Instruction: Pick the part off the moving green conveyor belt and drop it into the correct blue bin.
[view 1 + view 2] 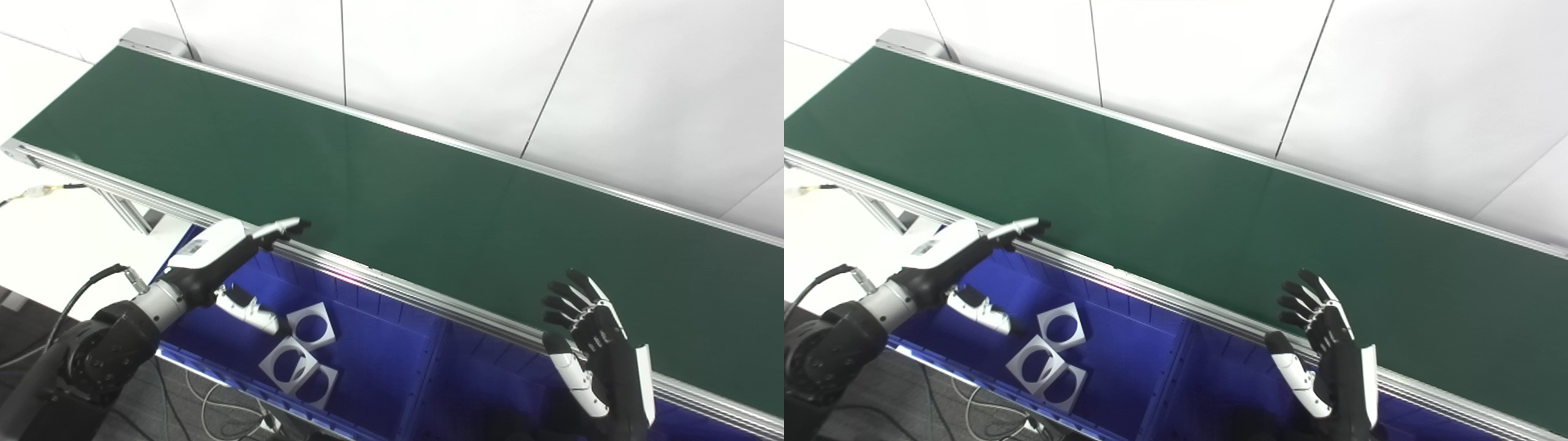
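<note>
Conveyor belt (380,184) runs upper left to lower right w/ no part visible on it. Left hand (236,257) and right hand (591,349), both empty w/ fingers spread, wait at belt's near edge. Square ring parts (300,355) lie in left blue bin (380,367), lower centre

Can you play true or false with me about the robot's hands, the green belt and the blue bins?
1. The green conveyor belt carries a part right now. False: its visible surface is bare.
2. The left blue bin holds white square parts with round holes. True.
3. The right hand is squeezing a part. False: it is open, fingers spread, holding nothing.
4. The left hand is open, above the left bin at the belt's near rail. True.
5. The bins sit on the far side of the belt, by the wall. False: they sit on the near side, below the rail.
</note>
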